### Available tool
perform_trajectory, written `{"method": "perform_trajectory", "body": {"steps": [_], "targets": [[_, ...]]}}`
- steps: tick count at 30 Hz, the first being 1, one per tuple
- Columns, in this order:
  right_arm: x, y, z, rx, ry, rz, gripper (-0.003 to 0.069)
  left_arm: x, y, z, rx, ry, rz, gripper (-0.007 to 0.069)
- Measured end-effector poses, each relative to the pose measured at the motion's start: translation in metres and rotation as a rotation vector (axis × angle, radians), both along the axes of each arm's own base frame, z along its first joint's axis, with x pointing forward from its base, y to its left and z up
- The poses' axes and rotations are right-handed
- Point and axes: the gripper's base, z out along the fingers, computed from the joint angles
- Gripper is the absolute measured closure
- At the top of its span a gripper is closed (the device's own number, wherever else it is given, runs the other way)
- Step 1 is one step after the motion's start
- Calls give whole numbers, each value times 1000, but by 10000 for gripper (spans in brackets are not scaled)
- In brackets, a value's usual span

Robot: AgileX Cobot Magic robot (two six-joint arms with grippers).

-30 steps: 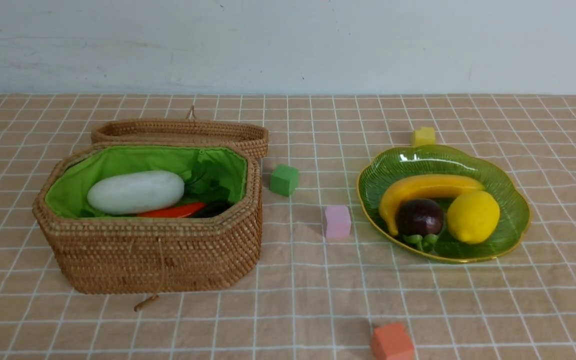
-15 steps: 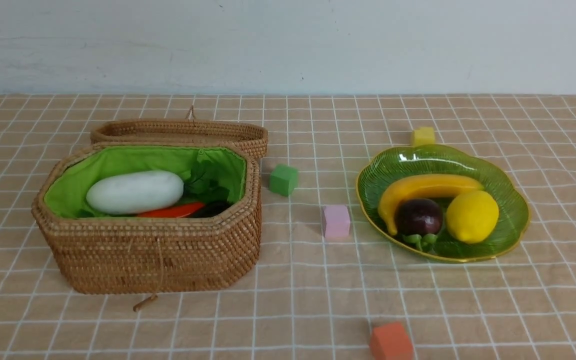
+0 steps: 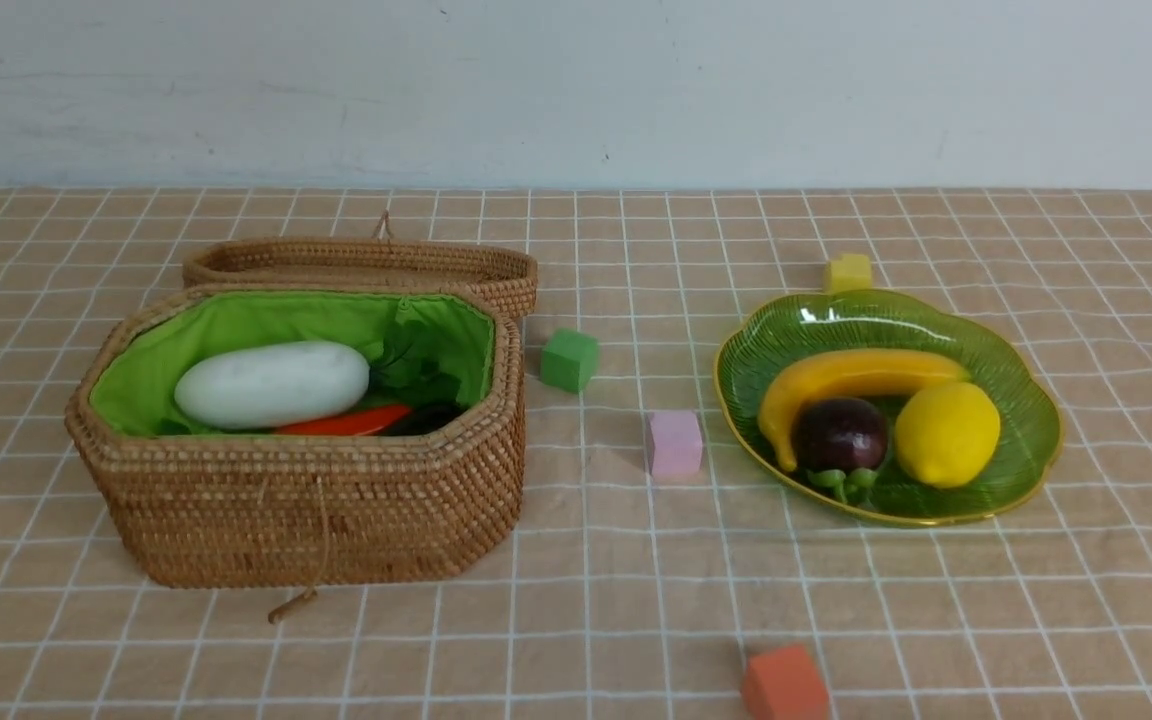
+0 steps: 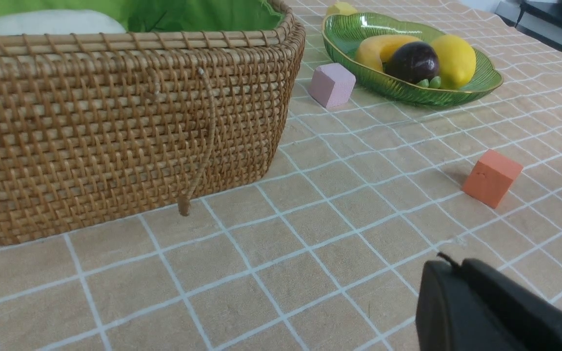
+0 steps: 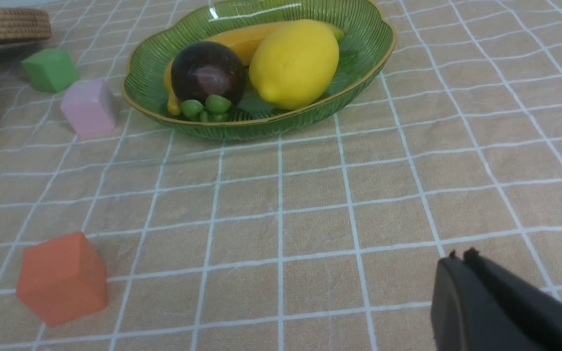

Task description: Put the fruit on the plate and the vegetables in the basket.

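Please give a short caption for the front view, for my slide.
Sorted: banana, mangosteen and lemon on plate; vegetables in basket.

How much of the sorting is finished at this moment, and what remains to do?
Done: the banana, mangosteen and lemon lie on the plate; the radish, red pepper and a dark sliver, probably the eggplant, lie in the basket. In hand: nothing; the left pincer and right pincer are shut and empty. Left: apparently nothing; only foam cubes lie on the cloth.
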Motion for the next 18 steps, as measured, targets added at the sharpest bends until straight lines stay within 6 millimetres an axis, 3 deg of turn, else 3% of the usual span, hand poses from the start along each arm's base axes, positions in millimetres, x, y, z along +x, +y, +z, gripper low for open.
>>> {"method": "perform_trajectory", "body": {"steps": [18], "targets": [[0, 0, 0, 0, 1, 0, 648, 0, 0, -3, 6, 6, 0, 606]]}}
